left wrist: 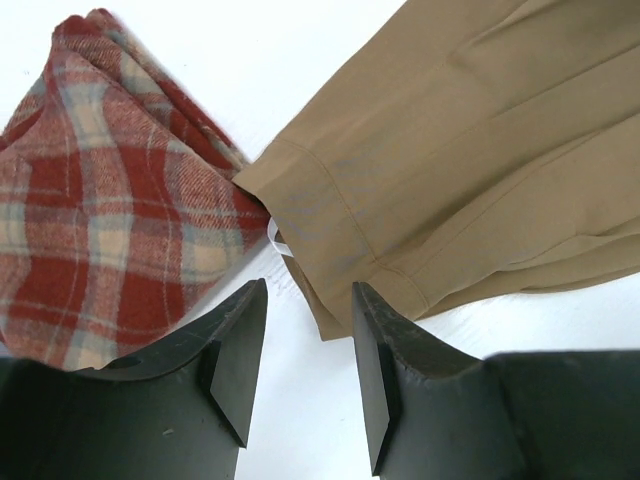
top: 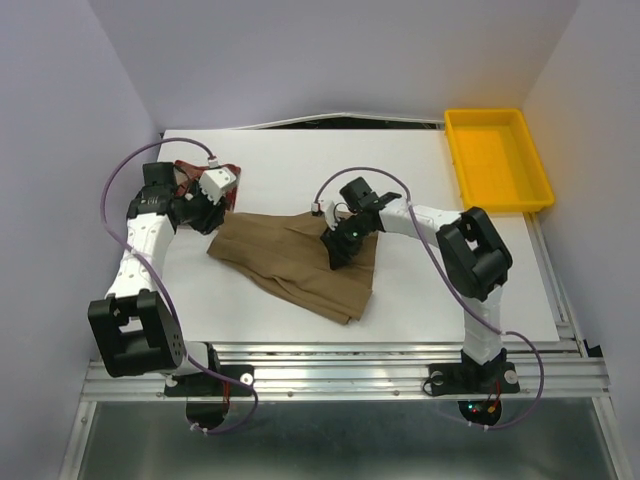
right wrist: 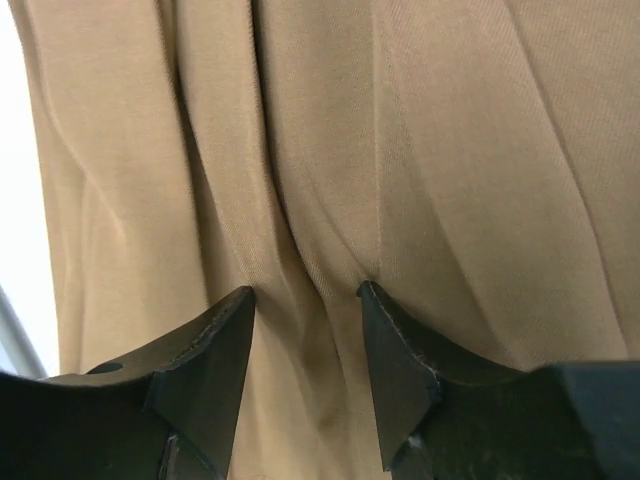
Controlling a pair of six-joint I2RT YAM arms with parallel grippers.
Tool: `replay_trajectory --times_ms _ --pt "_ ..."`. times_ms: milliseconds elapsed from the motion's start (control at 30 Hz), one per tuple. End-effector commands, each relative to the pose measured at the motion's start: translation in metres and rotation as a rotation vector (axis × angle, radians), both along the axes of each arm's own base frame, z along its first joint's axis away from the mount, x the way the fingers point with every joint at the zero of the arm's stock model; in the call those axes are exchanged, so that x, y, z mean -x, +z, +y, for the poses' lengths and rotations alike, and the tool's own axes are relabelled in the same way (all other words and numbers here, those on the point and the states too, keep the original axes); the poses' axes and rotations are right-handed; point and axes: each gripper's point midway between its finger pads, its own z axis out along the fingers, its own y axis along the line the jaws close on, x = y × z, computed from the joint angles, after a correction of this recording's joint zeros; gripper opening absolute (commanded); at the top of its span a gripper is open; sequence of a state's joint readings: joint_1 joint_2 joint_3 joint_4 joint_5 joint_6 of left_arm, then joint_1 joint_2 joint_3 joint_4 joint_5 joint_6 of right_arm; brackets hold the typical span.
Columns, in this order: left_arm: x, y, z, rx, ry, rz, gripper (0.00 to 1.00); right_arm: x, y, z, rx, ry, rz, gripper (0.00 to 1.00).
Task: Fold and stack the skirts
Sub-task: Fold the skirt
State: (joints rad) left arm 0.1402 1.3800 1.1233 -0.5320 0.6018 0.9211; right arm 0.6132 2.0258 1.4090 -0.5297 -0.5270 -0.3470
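— Jaws on both arms stand apart, nothing gripped. Left gripper [left wrist: 308,290] hovers over bare table [top: 300,160], just off the hem corner of the tan skirt [top: 290,262]. Right gripper [right wrist: 306,290] sits tips-down on the same skirt's pleats, cloth puckered between the fingers.

— Where are the skirts?

— Tan one lies mid-table between the arms, rumpled, near edge doubled under. Plaid skirt [left wrist: 110,220] is folded at the far left, partly hidden under the left arm. Its edge touches the tan hem corner; can't tell whether it tucks underneath.

— Risks?

— Three, I reckon. One: left closes where it is and gets air, since the corner sits beyond the tips, not between them.

— And if it reaches further in?

— Two: the plaid edge and a white loop [left wrist: 275,238] lie right at that corner. A sloppy pinch takes plaid along, and a lift then pulls the folded plaid open.

— Right side?

— Three: pleats are loose and layered. Closing there likely grabs the top layer only, so the fold drags one ply, the lower one stays put, and the result comes out skewed. Uneven lift between the arms would twist it further.

— Yellow tray [top: 456,150]?

— Well apart, far right corner. No concern.
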Motion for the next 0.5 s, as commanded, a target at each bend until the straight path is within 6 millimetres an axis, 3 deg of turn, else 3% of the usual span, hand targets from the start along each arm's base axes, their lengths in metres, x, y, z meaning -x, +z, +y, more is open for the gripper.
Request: replay_trajectory --times_ms 0,33,100,200,233,333,367,400,467 --pt "0.002 0.021 -0.009 0.111 0.074 -0.051 0.51 -0.043 -0.05 -0.071 0.244 -0.011 -0.152 0.52" --pt "0.004 0.017 -0.01 0.116 0.079 -0.051 0.51 -0.061 -0.055 -0.093 0.273 0.006 -0.194 0.52" --pt "0.007 0.013 -0.008 0.1 0.083 -0.052 0.51 -0.084 -0.055 -0.117 0.309 0.027 -0.253 0.51" --pt "0.007 0.009 -0.002 0.056 0.09 -0.072 0.51 -0.133 -0.039 -0.133 0.357 0.095 -0.436 0.51" --pt "0.001 0.01 0.001 0.04 0.098 -0.097 0.51 -0.156 -0.022 -0.126 0.344 0.111 -0.545 0.51" --pt "-0.017 0.013 0.005 0.015 0.116 -0.119 0.5 -0.188 0.014 -0.105 0.257 0.076 -0.682 0.55" --pt "-0.024 0.015 0.005 0.014 0.117 -0.127 0.5 -0.207 0.044 -0.093 0.2 0.042 -0.757 0.57" --pt "-0.033 0.003 0.007 -0.001 0.126 -0.096 0.5 -0.213 0.064 -0.083 0.139 0.017 -0.782 0.61" --pt "-0.053 0.006 -0.003 -0.017 0.113 -0.109 0.5 -0.224 0.109 -0.068 0.025 -0.083 -0.81 0.64"
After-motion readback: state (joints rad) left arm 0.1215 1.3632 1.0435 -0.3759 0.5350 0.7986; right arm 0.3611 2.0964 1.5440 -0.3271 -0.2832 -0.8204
